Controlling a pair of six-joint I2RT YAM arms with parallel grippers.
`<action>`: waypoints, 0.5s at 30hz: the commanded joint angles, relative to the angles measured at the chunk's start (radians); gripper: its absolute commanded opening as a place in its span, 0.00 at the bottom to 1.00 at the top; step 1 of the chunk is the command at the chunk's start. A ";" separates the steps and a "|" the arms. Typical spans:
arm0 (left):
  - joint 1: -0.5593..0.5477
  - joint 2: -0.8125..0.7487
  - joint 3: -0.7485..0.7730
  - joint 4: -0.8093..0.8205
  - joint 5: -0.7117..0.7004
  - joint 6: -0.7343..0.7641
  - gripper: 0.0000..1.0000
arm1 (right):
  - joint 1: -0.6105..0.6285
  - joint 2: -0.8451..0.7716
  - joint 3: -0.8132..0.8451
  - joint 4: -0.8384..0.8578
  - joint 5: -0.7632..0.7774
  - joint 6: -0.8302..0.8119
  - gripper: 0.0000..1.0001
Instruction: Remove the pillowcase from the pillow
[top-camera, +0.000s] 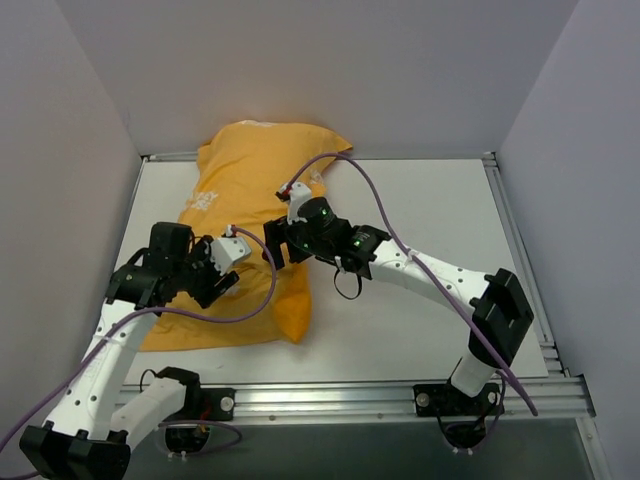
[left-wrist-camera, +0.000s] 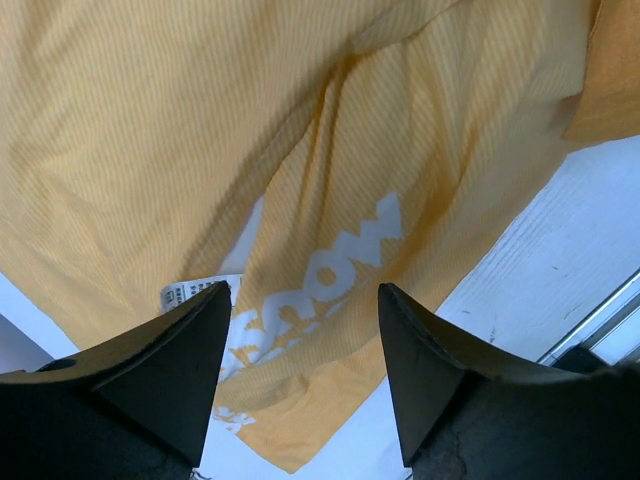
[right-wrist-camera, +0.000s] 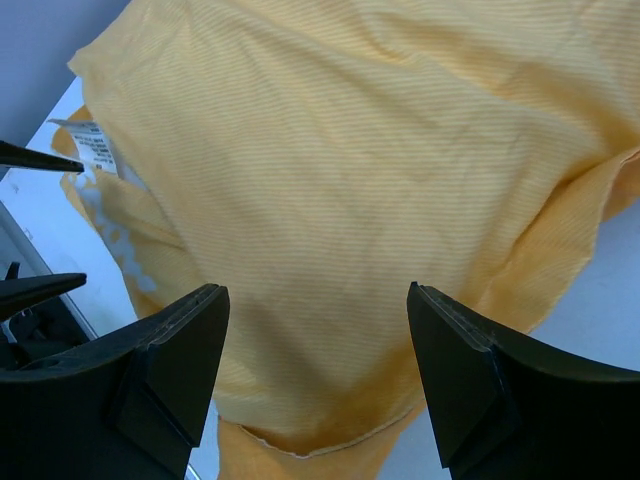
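Now, orange pillowcase (top-camera: 245, 165) lying rumpled on the left half of the white table (top-camera: 430, 200), left gripper (left-wrist-camera: 303, 295) and right gripper (right-wrist-camera: 315, 295) both just above its fabric, jaws spread, pinching nothing.

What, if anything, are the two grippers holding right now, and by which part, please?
Nothing is held. The left gripper and the right gripper both stand open over the pillowcase, with no fabric pinched between their fingers.
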 joint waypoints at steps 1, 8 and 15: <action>0.003 0.022 -0.042 0.072 -0.038 -0.036 0.70 | 0.032 -0.041 -0.051 0.038 0.108 0.049 0.73; 0.002 0.056 -0.084 0.167 -0.072 -0.065 0.73 | 0.080 0.028 -0.088 0.094 0.128 0.110 0.63; -0.003 0.054 -0.122 0.132 -0.016 -0.016 0.14 | 0.080 0.005 -0.074 0.065 0.189 0.110 0.00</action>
